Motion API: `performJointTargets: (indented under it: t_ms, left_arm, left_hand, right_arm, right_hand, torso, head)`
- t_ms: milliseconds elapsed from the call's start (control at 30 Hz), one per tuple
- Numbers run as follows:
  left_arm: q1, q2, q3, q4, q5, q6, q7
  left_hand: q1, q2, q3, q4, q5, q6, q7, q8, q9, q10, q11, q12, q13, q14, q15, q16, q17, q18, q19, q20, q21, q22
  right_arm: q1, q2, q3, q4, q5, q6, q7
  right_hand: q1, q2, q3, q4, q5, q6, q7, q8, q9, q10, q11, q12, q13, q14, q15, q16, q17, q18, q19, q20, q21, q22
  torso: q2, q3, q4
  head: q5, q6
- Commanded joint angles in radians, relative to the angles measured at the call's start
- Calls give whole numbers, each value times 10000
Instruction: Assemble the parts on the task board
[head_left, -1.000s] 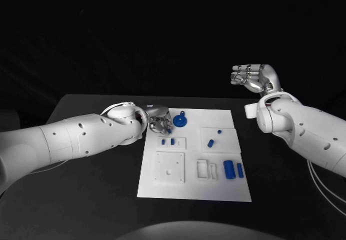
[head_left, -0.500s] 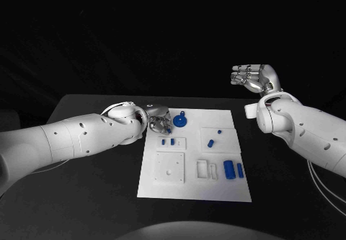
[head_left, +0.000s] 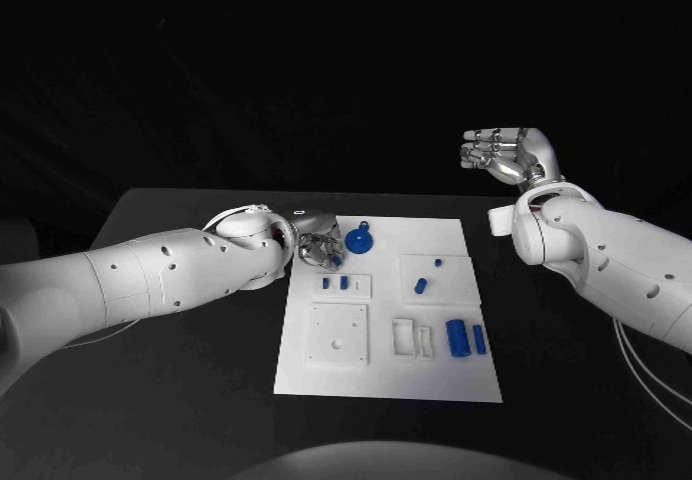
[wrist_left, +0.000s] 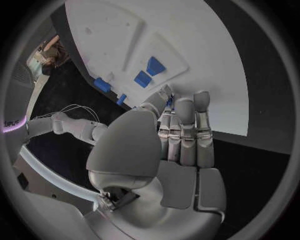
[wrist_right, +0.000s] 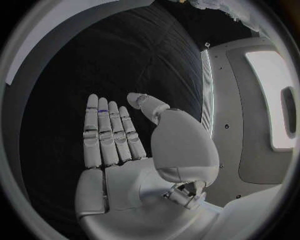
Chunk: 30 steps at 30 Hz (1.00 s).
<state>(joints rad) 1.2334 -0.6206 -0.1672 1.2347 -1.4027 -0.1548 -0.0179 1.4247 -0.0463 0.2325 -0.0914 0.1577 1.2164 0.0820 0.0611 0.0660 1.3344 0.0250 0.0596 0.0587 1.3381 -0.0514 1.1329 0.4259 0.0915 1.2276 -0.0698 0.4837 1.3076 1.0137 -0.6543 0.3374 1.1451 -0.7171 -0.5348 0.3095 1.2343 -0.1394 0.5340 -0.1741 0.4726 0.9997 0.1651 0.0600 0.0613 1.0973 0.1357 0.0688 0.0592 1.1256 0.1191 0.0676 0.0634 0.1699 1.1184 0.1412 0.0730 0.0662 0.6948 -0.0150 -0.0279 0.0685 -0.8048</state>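
While the right hand (head_left: 505, 153) hangs empty, fingers loosely curled, well behind the board (head_left: 389, 385), the left hand (head_left: 317, 243) pinches a small blue part (head_left: 335, 262) at its far-left corner.

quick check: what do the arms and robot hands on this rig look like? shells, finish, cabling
Both arms wear glossy white rounded shells dotted with small dark screw holes. Each ends in a silver metallic many-fingered hand: the left robot hand and right robot hand have segmented fingers with paler flat pads on the inside. Thin pale cables trail beside the left arm and the right arm.
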Motion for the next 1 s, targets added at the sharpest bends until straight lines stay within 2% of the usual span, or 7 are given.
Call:
performJointTargets:
  t_ms: [33,233,467,1000]
  left_arm:
    - [-41,24,-33,28,153,200,140]
    - [-41,3,-43,53,205,153,252]
    - [-41,-3,-52,63,47,-325,528]
    - [-41,21,-55,48,-172,-694,600]
  left_hand:
    - [64,-10,-1,36,-18,37,9,25,7,-36,10,-8,14,-75,4,-3,-14,8,-40,17,23,172]
    - [99,9,-43,-4,-7,180,-18,28,12,79,-36,-5,16,-77,-28,24,-6,-12,-47,-9,30,179]
    - [166,23,-114,-101,44,453,-64,32,16,324,-130,0,20,-43,-89,97,21,-46,-30,-65,79,191]
    - [156,49,-147,-132,12,461,-61,19,5,334,-131,-3,18,-85,-86,94,17,-72,-73,-74,97,183]
  right_arm:
    - [-4,6,5,5,-14,164,18]
    - [-4,2,5,-15,-14,179,-7]
    - [-12,20,5,-38,-14,199,-26]
    - [-20,7,4,-53,-14,212,-47]
  right_hand:
    - [6,85,-12,-37,46,-18,19,18,11,18,41,-56,-15,10,26,-54,-17,-45,-25,-46,-41,-5]
    - [-1,86,-16,-31,48,-36,21,18,10,14,44,-54,-15,11,30,-53,-17,-49,-28,-48,-42,-5]
    - [12,92,-23,-34,39,-34,19,21,12,8,43,-54,-15,8,27,-53,-16,-53,-32,-52,-42,-6]
    - [4,86,-44,-25,37,-60,24,18,10,0,47,-54,-15,-3,32,-54,-17,-57,-39,-48,-43,-6]
  torso:
    - [2,2,4]
    - [11,5,7]
    - [5,7,3]
    - [4,3,0]
  head:
    - [-6,-7]
    - [-11,-26]
    - [3,-34]
    - [-14,-20]
